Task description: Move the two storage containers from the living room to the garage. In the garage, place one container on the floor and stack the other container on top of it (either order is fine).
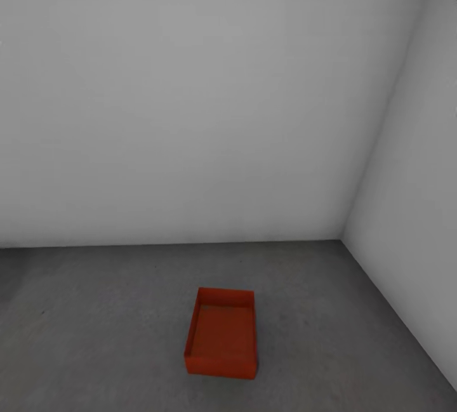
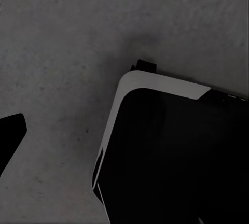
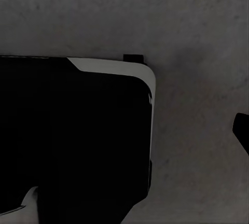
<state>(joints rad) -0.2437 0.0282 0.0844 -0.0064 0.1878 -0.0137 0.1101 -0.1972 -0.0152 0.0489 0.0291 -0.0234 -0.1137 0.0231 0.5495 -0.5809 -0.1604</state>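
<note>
Storage container: one orange-red storage container [image 1: 221, 336] sits open side up on the floor [image 1: 95, 336], low in the head view, with nothing stacked in or on it.
Container placement: it lies about midway across that view, its long side running away from the camera, well short of the back wall [image 1: 190, 94] and well apart from the side wall [image 1: 419, 209].
Container interior: low straight walls around a bare orange bottom; any ribbing is too fine to make out here.
Room: plain white walls meet in a corner at the right, above a dark grey, mottled floor, which matches the garage.
Left wrist view: the camera looks straight down on the rough grey floor, with a large black body with a pale rounded edge, probably the robot base [image 2: 176, 151], lying across it.
Left arm pose: it seems to hang down beside the base, pointing at the floor; a dark wedge at the picture's edge may be a finger, but I cannot tell how the left claw stands.
Right wrist view: the same grey floor and the black, pale-edged body [image 3: 78, 141].
Right arm pose: likewise pointing downward near the base; whether the right claw is spread or pressed together cannot be told.
</note>
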